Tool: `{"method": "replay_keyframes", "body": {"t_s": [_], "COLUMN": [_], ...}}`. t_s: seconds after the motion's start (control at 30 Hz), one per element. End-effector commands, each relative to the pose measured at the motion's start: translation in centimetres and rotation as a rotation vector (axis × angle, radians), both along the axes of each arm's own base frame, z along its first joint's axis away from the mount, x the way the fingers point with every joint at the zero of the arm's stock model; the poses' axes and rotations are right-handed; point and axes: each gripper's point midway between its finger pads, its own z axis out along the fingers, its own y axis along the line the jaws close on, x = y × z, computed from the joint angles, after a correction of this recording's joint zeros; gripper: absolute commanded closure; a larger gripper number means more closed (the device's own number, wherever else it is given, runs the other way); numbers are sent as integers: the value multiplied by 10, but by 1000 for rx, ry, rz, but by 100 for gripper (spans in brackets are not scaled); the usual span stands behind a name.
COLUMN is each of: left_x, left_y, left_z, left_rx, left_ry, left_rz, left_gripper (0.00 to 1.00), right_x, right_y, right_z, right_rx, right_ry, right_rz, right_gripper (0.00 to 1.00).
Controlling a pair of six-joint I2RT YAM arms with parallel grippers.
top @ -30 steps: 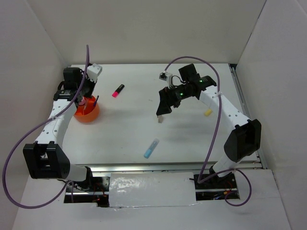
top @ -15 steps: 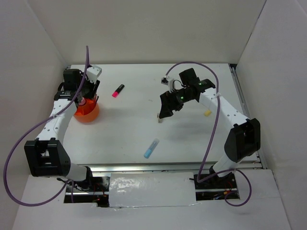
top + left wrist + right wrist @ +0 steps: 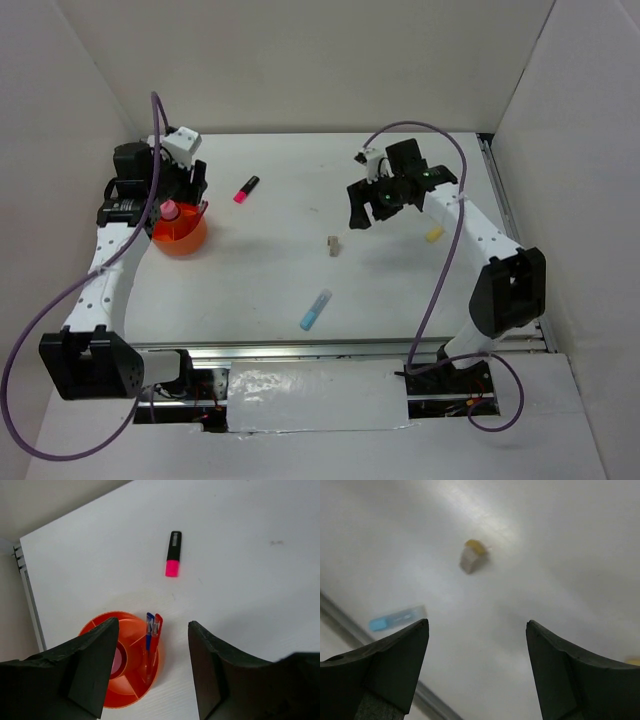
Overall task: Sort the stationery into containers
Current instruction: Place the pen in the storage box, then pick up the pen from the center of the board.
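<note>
No legible writing in any view.
Left wrist view: the pink highlighter (image 3: 172, 555) has a faint pale patch on its black cap, too small to read. The orange cup (image 3: 131, 630) shows no readable print or label.

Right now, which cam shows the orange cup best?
Left wrist: the orange cup is seen from above, with its dividers and the blue and red pens inside all clear. Top external shows it small, partly hidden by the left arm. Right wrist misses it entirely.

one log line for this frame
left gripper open above cup | right gripper open, empty | pens in cup | loose on table: block, pink highlighter, blue highlighter, yellow highlighter
</note>
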Motion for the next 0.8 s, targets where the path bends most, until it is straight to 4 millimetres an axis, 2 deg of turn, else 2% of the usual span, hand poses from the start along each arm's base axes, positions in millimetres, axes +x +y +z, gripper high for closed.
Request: {"method": "replay_keyframes", "body": {"t_s": [0.0, 0.03, 0.07, 0.1, 0.13, 0.17, 0.2, 0.27, 0.3, 0.33, 0.43, 0.47, 0.53, 0.77], "left_x": [-11, -14, -19, -24, -27, -30, -35, -40, -42, -45, -48, -48, -49, -49], "left_y": [-20, -23, -26, -32, -35, -39, -42, -47, -51, -54, -60, -61, -63, -69], "left_z": [40, 44, 41, 42, 41, 41, 46, 45, 45, 43, 42, 41, 45, 51], "left_rx": [-85, -94, -110, -128, -139, -158, -167, -187, -197, -208, -229, -233, -243, -288], "left_ry": [-75, -75, -51, -46, -38, -34, -47, -50, -47, -37, -22, -16, -20, -17], "left_rz": [-49, -58, -67, -90, -100, -108, -121, -133, -149, -157, -174, -176, -182, -188], "left_gripper": [30, 28, 27, 27, 26, 26, 25, 25, 24, 24, 23, 22, 22, 22], "right_x": [72, 93, 106, 119, 142, 146, 168, 179, 195, 197, 213, 212, 217, 220], "right_y": [-37, -49, -62, -74, -88, -97, -100, -121, -125, -135, -150, -153, -161, -174], "right_z": [-4, 8, 3, -20, -3, -9, -11, -20, -26, -49, -57, -73, -85, -117], "right_rx": [-168, -197, -255, -319, -320, -349, -343, -362, -364, -386, -442, -456, -495, -563], "right_ry": [-154, -203, -215, -175, -218, -195, -198, -162, -164, -116, -155, -132, -143, -119], "right_rz": [-144, -166, -156, -165, -185, -152, -147, -124, -124, -87, -53, -38, -19, 43], "right_gripper": [16, 16, 16, 17, 18, 18, 18, 18, 17, 16, 13, 11, 10, 10]}}
